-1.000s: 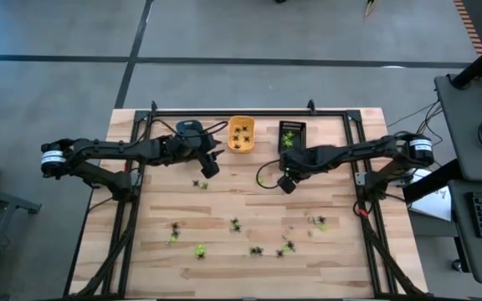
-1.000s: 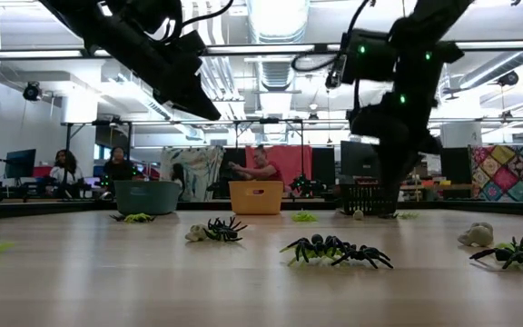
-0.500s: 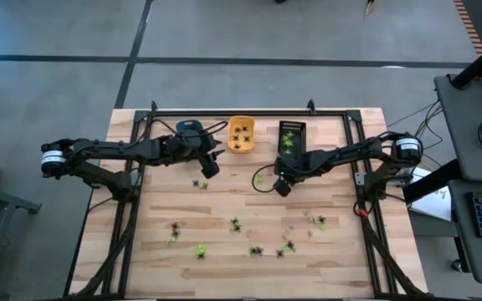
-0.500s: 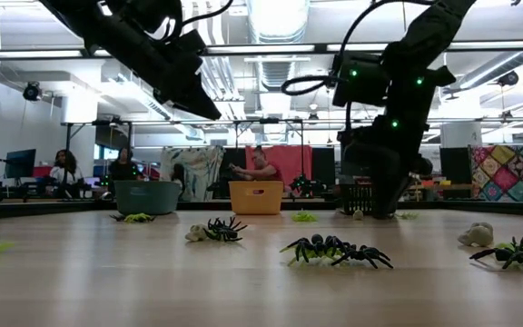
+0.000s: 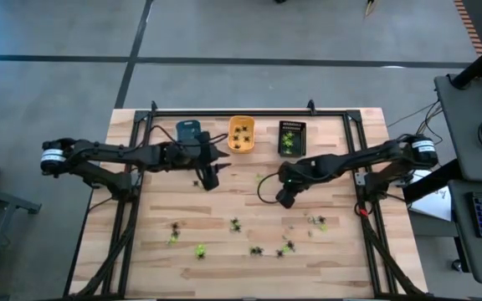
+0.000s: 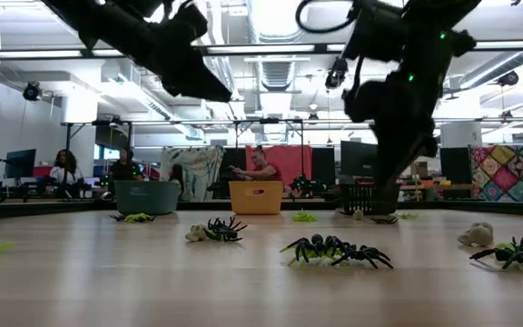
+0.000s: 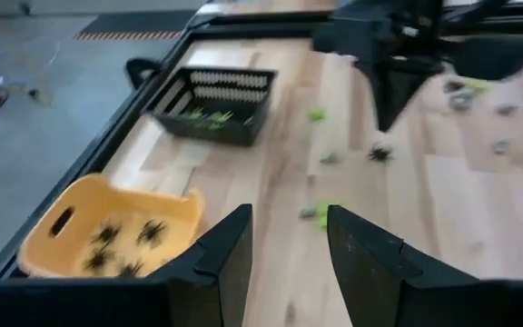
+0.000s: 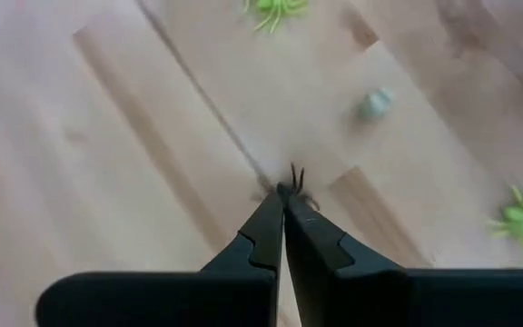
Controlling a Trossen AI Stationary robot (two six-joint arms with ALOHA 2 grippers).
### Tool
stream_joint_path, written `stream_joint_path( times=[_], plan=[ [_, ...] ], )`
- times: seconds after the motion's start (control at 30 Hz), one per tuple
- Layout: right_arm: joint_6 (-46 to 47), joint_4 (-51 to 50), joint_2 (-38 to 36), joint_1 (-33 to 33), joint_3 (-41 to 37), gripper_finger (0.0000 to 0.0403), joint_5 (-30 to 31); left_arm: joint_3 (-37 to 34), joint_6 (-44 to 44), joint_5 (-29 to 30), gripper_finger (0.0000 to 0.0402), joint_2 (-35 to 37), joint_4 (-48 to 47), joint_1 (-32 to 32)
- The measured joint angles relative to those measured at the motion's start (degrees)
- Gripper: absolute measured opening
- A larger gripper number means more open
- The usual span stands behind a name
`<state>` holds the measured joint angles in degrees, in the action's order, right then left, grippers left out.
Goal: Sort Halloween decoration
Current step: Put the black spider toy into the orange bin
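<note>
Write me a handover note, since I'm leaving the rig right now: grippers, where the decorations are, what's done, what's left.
Right gripper: shut on a small black spider, above mid-table.
Left gripper: open, empty, near the orange tray.
Done: black spiders lie in the orange tray, green ones in the black tray. Contents of the blue tray cannot be made out.
Left: drop the held spider, then sort the loose spiders scattered over the table's front half.
</note>
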<state>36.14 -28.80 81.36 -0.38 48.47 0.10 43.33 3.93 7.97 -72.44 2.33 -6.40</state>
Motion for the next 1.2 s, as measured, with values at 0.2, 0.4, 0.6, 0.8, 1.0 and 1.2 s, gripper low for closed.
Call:
stream_joint_path(
  times=[0.2,0.4,0.6,0.8,1.0,1.2],
  plan=[
    [-1.63,-1.39,-5.34,0.2,-2.43,0.0009,-3.82,0.0,0.28,0.0,0.0098,-1.77,3.88,5.24],
    [1.54,-0.75,-9.08,0.17,-7.85,0.0009,-4.67,0.0,1.69,-0.04,0.0049,-9.78,16.25,7.74],
    [6.68,4.18,-10.09,0.28,-13.0,0.0009,-4.62,1.6,3.65,-0.02,0.0004,-19.69,28.57,7.77],
    [8.89,11.57,-10.1,0.26,-15.88,0.0009,-4.01,9.13,3.75,-0.02,0.0001,-29.98,30.19,8.03],
    [10.43,14.14,-10.01,0.26,-16.62,0.0009,-3.5,14.43,4.38,-0.02,0.0,-38.78,29.84,8.36],
    [10.56,14.16,-10.1,0.26,-16.63,0.0009,-3.52,18.42,4.38,-0.04,0.0,-45.43,29.69,8.36]
  ],
)
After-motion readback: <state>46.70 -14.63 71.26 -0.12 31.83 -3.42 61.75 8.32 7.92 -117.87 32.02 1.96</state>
